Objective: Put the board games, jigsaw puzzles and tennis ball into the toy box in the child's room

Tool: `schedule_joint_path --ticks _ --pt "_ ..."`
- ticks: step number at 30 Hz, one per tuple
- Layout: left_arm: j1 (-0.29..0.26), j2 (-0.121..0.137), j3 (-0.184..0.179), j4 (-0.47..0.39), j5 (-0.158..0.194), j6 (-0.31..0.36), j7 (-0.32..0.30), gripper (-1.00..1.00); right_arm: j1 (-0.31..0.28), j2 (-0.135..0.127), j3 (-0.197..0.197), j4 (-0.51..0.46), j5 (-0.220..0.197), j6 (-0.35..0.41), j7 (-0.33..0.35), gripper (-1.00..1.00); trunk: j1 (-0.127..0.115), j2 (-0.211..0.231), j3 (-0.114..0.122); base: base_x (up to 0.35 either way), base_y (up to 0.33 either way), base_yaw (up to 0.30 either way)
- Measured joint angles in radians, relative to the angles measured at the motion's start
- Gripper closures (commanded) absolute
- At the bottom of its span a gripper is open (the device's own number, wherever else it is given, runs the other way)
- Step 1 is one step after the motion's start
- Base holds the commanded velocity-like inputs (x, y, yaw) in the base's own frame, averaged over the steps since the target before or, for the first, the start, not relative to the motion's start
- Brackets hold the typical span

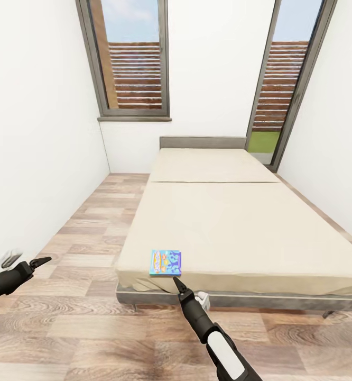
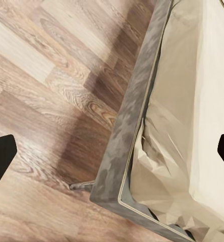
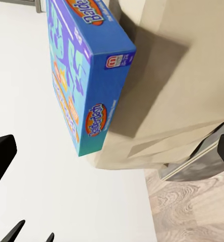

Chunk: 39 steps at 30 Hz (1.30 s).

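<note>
Up close, a blue board game (image 1: 166, 263) lay flat near the foot edge of the bed (image 1: 239, 222). Just short of it hovered the right tool (image 1: 178, 283), fingers spread and empty. Off over the plank floor (image 1: 81, 317), the left tool (image 1: 40, 261) hung released.

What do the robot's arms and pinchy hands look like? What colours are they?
Both arms are mostly black and tube-shaped. The right arm has a glossy white band partway along and a small pale block near the wrist. Each narrows to a slim black gripper with two pointed fingers: the right gripper and the left gripper. No loose cables or printed markings are visible.
</note>
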Motion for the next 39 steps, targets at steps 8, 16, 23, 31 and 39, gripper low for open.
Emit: schedule_joint_path --ticks 8,16,23,31,39 --pt "0.0 0.0 0.0 0.0 0.0 0.0 0.001 -1.0 0.0 0.0 0.0 0.0 0.0 0.0 0.0 -1.0 0.0 0.0 0.0 0.003 0.002 0.0" --pt "0.0 0.0 0.0 0.0 0.0 0.0 0.001 -1.0 0.0 0.0 0.0 0.0 0.0 0.0 0.0 -1.0 0.0 0.0 0.0 0.068 0.049 0.0" --pt "0.0 -0.001 0.0 0.0 0.0 -0.002 0.001 -1.0 0.0 0.0 0.0 0.0 0.0 0.0 0.0 -1.0 0.0 0.0 0.0 0.08 0.061 0.0" --pt "0.0 -0.001 -0.001 0.0 0.0 -0.004 0.001 -1.0 0.0 0.0 0.0 0.0 0.0 0.0 0.0 -1.0 0.0 0.0 0.0 0.013 0.01 0.0" --pt "0.0 -0.002 0.0 0.0 0.0 -0.005 0.001 -1.0 0.0 0.0 0.0 0.0 0.0 0.0 0.0 -1.0 0.0 0.0 0.0 0.001 0.001 0.0"
